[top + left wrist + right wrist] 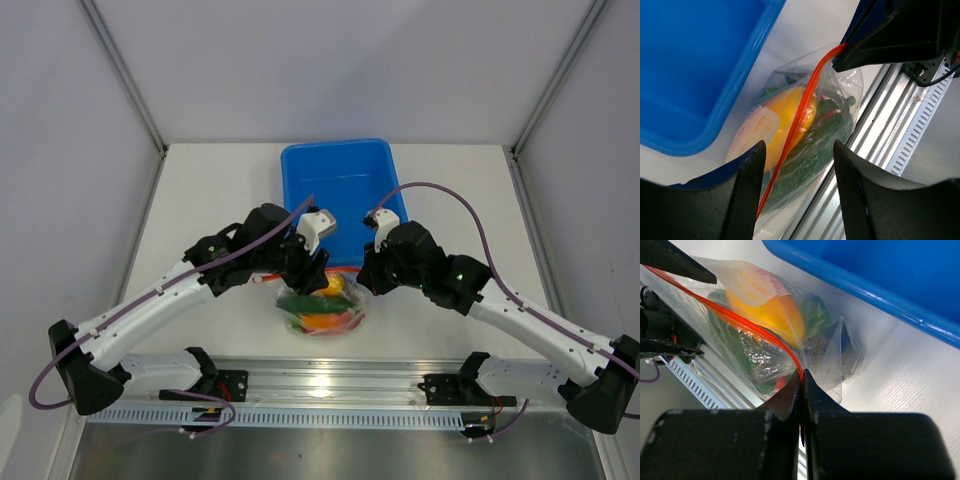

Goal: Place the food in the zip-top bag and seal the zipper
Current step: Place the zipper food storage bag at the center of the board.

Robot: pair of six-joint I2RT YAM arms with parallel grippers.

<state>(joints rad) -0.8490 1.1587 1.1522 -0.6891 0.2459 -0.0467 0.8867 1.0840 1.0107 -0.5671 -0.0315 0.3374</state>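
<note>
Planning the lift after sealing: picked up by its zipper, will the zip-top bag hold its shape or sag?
Likely floppy: the zip-top bag is thin crinkled film, so it should sag below the zipper pinched in the right pincer. Probably bottom-heavy, since the yellow pepper and green food bulge inside. The glossy film may slip.

Top external: fixed, high, behind arm bases; faces down and forward over desk; distant, wide, takes in both arms, blue tub, zip-top bag. Left wrist: close-up, sights between left fingers along zipper. Right wrist: closer yet, over right fingers, facing opposite way. All three share bag, tub rim; wrist views also catch each other's fingers.
</note>
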